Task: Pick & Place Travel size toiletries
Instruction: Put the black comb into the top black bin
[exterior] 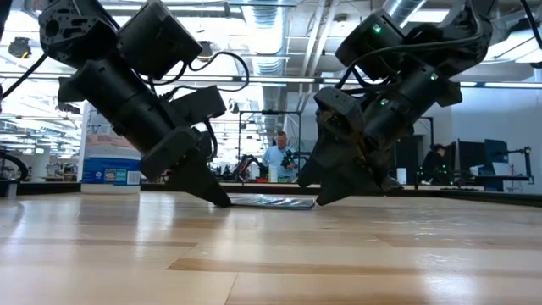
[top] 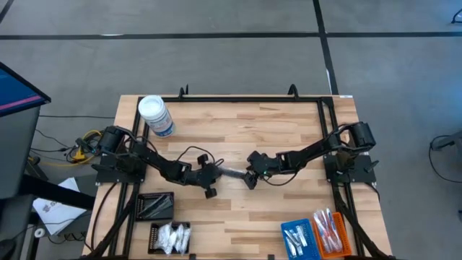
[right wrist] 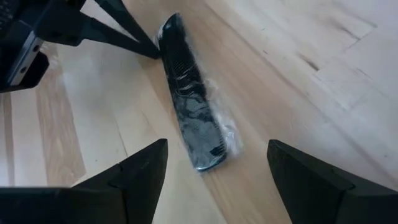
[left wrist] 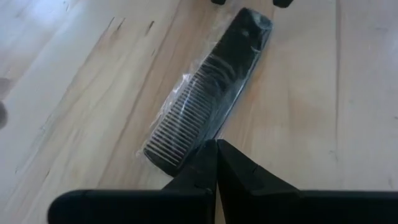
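Black wrapped comb (left wrist: 205,106) unplaced mid-table | my left gripper (left wrist: 216,163) clenched on its end | my right gripper (right wrist: 214,171) spread, nothing grasped | trays (top: 317,235) partly filled

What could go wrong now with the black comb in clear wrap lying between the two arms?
1. The left tool, shut, sits at one end of the comb; it may let the comb twist in its hold.
2. The right tool is open over the other end; its fingers may catch only the slippery wrap.
3. The comb lies flat on the table, so fingertips may scrape the wood.
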